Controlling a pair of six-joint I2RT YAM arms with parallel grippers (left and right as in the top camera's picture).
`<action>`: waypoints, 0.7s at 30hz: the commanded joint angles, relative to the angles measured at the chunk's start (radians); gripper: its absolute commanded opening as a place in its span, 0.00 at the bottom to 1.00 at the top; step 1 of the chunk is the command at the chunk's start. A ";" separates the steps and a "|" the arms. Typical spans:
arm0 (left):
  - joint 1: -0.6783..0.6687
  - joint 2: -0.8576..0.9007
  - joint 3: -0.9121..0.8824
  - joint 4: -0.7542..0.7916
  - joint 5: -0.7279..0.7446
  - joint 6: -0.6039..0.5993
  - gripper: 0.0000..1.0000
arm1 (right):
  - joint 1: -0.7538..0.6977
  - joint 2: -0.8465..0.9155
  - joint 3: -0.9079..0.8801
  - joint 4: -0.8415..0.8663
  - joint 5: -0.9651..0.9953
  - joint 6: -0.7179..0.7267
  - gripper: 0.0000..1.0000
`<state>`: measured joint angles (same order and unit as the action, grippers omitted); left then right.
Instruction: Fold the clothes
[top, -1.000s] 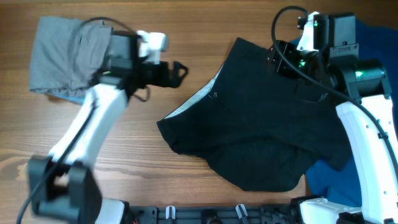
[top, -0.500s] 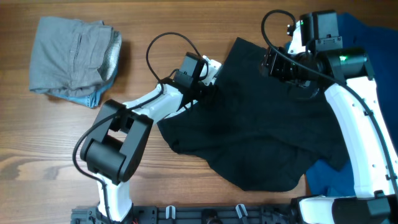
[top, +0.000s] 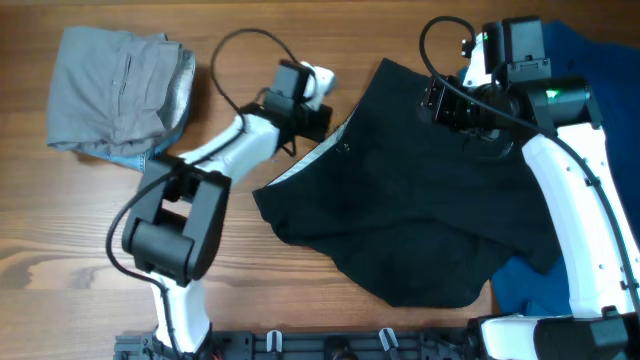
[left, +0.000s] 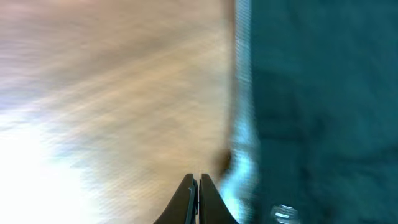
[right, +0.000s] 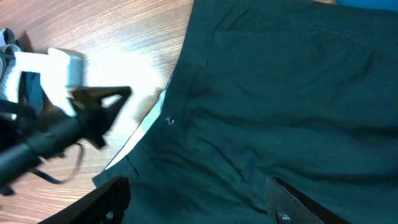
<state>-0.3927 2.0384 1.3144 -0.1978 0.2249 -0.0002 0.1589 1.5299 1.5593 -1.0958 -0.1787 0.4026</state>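
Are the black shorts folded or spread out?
Spread out. The shorts lie loose and rumpled across the table, pale waistband lining showing along one edge, unlike the neatly folded grey pile.

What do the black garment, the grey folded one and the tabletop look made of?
Black garment: matte woven cloth, maybe cotton twill; stitched seams, soft creases.
Grey garment: similar matte fabric, folded soft.
Table: wood or laminate; grain lines, slight sheen.

black shorts (top: 420, 210), grey garment (top: 115, 85), blue cloth (top: 515, 290), brown wood-grain table (top: 60, 220)
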 joint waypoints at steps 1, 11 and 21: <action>0.100 0.010 0.010 -0.015 -0.087 -0.015 0.04 | -0.003 0.006 -0.006 0.003 0.030 -0.010 0.74; 0.009 0.006 0.010 -0.088 0.179 0.128 0.87 | -0.003 0.008 -0.006 0.003 0.030 -0.010 0.75; -0.111 0.123 0.010 -0.045 -0.016 0.176 0.77 | -0.003 0.008 -0.006 -0.014 0.029 -0.010 0.75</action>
<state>-0.5087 2.1078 1.3293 -0.2249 0.2390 0.1665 0.1589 1.5299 1.5593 -1.1046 -0.1745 0.4026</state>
